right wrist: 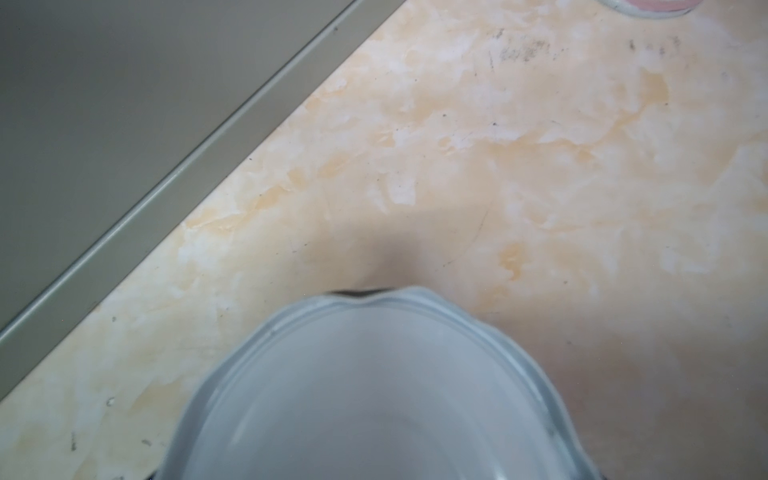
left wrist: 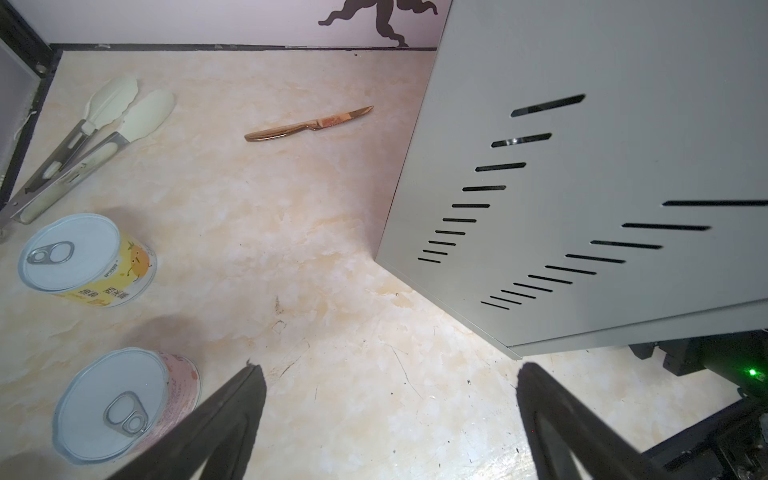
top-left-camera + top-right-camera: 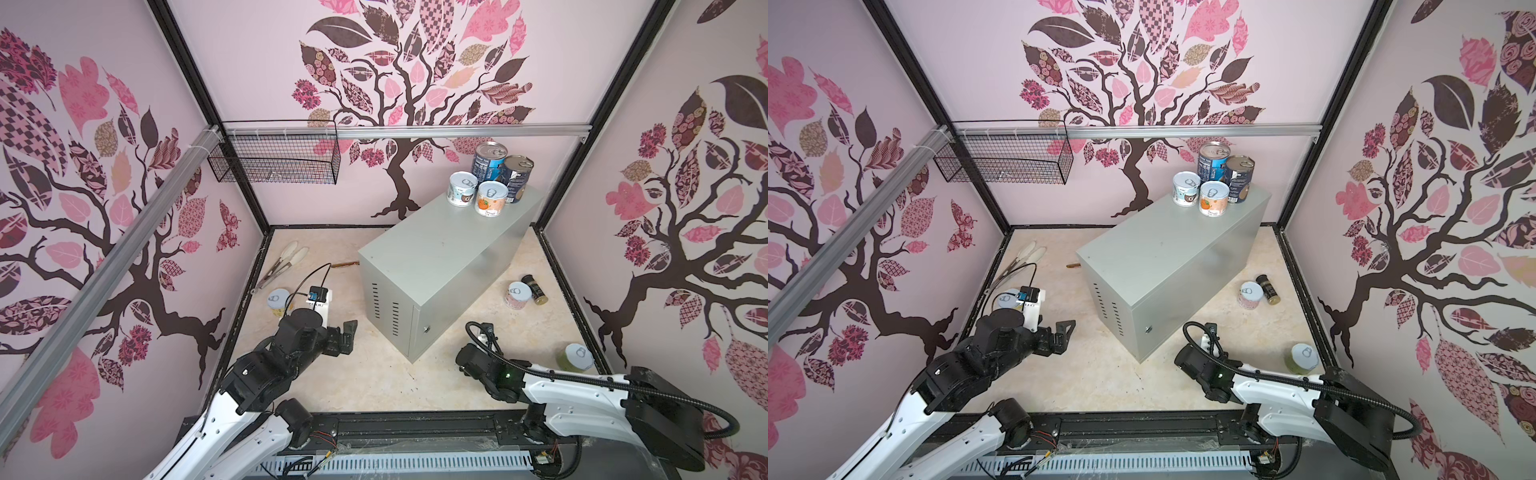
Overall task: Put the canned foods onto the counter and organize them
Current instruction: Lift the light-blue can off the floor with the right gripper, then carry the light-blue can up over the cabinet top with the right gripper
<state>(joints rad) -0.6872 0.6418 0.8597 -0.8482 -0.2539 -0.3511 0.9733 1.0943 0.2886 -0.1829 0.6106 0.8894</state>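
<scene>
Canned foods sit on two levels. Four metal cans with silver pull-tab lids (image 3: 490, 183) are clustered at the far end of the large grey metal cabinet that serves as the counter (image 3: 436, 257), two tall dark-labelled ones behind two short pastel ones. On the marbled beige floor (image 3: 374, 374) you have a short yellow-labelled can (image 2: 87, 259) and a short pink-labelled can (image 2: 124, 403) near the left gripper (image 2: 390, 370). A second pink can (image 3: 517, 295) stands just beside a small dark spice jar (image 3: 534, 289), and a green-labelled can (image 3: 577, 357) sits near the right wall.

Every can you can see stands upright, lid up, long axis vertical.

The left gripper's fingers are spread wide, holding nothing. In the right wrist view a silver can lid (image 1: 374, 395) fills the frame close under the camera, beside the counter's base. The right gripper (image 3: 478, 340) hides its jaws, so you cannot tell whether they have clamped.

You appear to be picking this can up. Next, you need a lift above the counter's top and an upright set-down beside the cluster.
</scene>
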